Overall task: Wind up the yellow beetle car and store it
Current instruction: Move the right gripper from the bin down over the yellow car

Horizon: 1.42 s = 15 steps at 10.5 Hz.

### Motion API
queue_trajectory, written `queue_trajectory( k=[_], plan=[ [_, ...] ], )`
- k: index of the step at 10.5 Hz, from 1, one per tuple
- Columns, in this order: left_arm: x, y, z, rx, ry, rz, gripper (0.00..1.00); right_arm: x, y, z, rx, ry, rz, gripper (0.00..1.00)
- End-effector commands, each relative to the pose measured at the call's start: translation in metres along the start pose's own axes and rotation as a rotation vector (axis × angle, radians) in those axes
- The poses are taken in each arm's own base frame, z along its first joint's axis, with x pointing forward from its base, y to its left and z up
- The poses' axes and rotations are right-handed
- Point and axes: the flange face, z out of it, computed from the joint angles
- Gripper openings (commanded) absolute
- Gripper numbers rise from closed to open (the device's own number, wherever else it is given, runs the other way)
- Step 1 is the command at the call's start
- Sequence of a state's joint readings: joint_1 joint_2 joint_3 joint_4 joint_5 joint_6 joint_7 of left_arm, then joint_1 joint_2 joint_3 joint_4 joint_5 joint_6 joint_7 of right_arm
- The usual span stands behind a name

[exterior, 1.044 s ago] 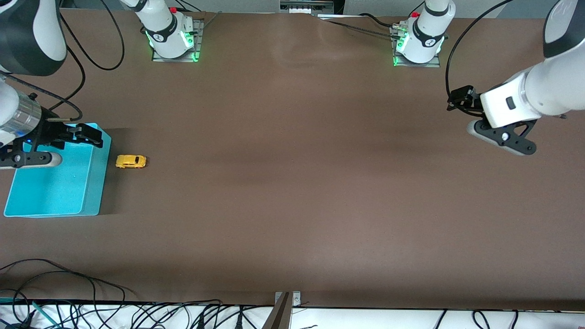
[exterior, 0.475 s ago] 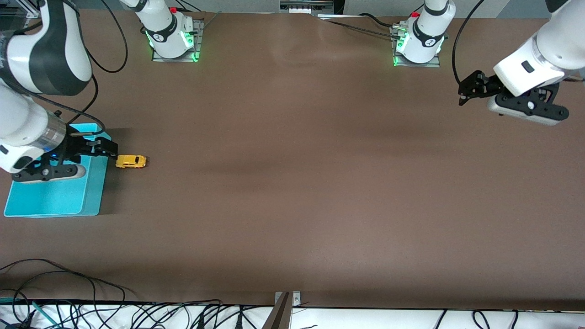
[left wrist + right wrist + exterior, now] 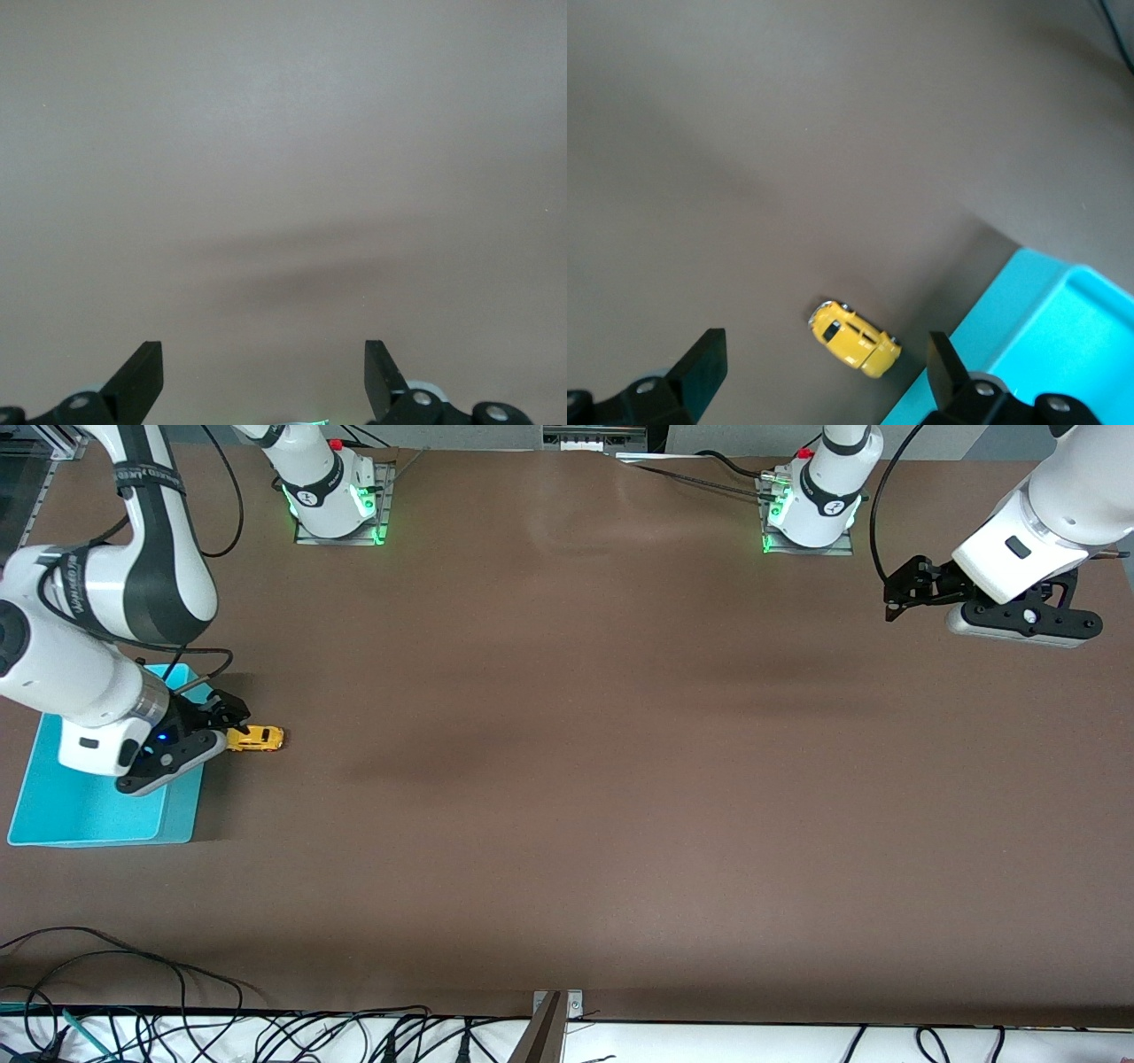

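Right tool (image 3: 232, 716) is hanging with its fingers spread wide, holding nothing, over the gap where the turquoise bin (image 3: 53, 815) meets the yellow beetle car (image 3: 255, 738)

Near to far from the front camera:
- bin is lying at the right arm's end of the surface (image 3: 567, 797), its near end reaching closer to the camera than the car; inside looks bare where it is showing
- car is resting on its wheels on the surface just beside the bin's wall, toward the left arm's end from it; right wrist view is showing it slanted between the two finger tips, with the bin's rim close alongside
- left tool (image 3: 902, 593) is waiting over bare surface at the left arm's end, well apart from the car, fingers also wide and holding nothing

Risks as I am judging them:
- car is sitting very near the bin wall, so one descending finger is likely catching the rim or wedging between wall and car
- car is tiny, rounded and on wheels; a finger touching first is probably rolling or skidding it away
- car is lying slanted to the fingers, so a closing grip may be twisting it out or pinching one corner only
- winding is needing a firm hold; a weak pinch is risking a slip
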<state>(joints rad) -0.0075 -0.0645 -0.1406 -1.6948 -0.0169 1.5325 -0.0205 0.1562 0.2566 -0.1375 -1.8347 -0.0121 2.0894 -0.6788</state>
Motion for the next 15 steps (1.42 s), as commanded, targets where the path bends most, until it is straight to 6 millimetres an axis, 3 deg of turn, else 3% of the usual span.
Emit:
queue_trajectory(
  k=[1,3,5,10,12,15],
  plan=[
    [0.006,-0.008,-0.004,-0.055,-0.010,-0.038,1.00,-0.014,-0.003,0.026,-0.015,0.026,-0.193,1.00],
    [0.004,-0.006,-0.004,-0.075,-0.029,-0.040,1.00,-0.022,0.008,0.049,0.010,0.005,-0.305,1.00],
    [0.015,-0.006,-0.007,-0.067,-0.030,-0.037,1.00,-0.035,0.017,0.073,0.010,0.012,-0.416,1.00],
    [0.020,0.003,-0.009,-0.010,-0.054,-0.079,1.00,-0.065,0.008,0.143,-0.016,0.030,-0.539,1.00],
    [0.020,0.000,-0.008,-0.011,-0.056,-0.082,1.00,-0.087,-0.001,0.168,-0.030,0.038,-0.569,1.00],
    [0.018,-0.001,-0.008,-0.010,-0.065,-0.086,1.00,-0.105,-0.011,0.184,-0.025,0.036,-0.618,1.00]
  ],
)
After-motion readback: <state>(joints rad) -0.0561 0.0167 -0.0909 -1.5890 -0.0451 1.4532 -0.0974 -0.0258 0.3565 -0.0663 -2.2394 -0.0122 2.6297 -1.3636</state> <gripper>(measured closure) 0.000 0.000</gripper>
